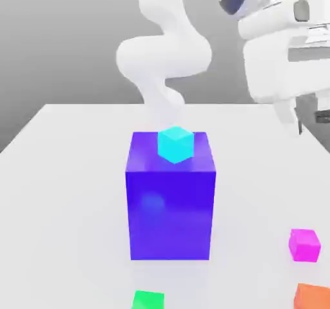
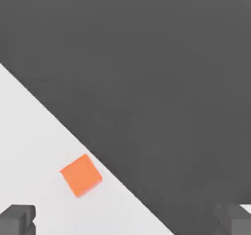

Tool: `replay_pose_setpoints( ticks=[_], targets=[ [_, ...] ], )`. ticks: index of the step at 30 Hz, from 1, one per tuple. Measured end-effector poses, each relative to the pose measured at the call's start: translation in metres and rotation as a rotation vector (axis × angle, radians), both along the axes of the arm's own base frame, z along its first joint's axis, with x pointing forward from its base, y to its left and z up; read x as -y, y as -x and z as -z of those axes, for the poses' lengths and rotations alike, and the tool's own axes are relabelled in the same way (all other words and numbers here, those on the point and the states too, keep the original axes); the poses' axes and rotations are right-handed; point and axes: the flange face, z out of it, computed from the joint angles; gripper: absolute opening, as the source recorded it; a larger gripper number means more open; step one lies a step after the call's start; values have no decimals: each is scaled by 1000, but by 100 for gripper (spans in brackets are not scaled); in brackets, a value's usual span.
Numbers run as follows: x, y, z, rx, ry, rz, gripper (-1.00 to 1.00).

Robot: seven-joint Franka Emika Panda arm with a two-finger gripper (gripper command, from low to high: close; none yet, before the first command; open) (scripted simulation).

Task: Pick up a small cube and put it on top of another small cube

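Note:
The small magenta cube (image 1: 304, 244) rests on the white table near the exterior view's right edge. A small cyan cube (image 1: 175, 144) sits on top of the big blue block (image 1: 171, 204) in the middle of the table. My gripper (image 1: 303, 122) hangs high at the exterior view's upper right, well above and behind the magenta cube. In the hand view my gripper (image 2: 125, 221) is open, its two dark fingertips (image 2: 17, 219) far apart with nothing between them.
A small orange cube (image 1: 312, 296) (image 2: 81, 175) lies close to the table's edge (image 2: 98, 155), beside the dark floor. A small green cube (image 1: 148, 299) sits in front of the blue block. The white arm (image 1: 164, 56) rises behind the block.

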Motion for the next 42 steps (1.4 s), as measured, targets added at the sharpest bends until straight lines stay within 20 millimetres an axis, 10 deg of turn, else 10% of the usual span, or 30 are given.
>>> replay_pose_setpoints(
  ticks=[5,15,16,23,28,33,42],
  targets=[
    [-63,37,97,-96,105,-286,0],
    [-89,87,255,-202,232,-564,0],
    [-89,88,265,-203,232,-565,-100],
    [-89,88,266,-204,233,-566,-100],
    [-88,87,213,-205,232,-560,-100],
    [-6,14,190,-243,191,-188,-100],
    [209,-69,159,-298,85,567,-100]
  ],
)
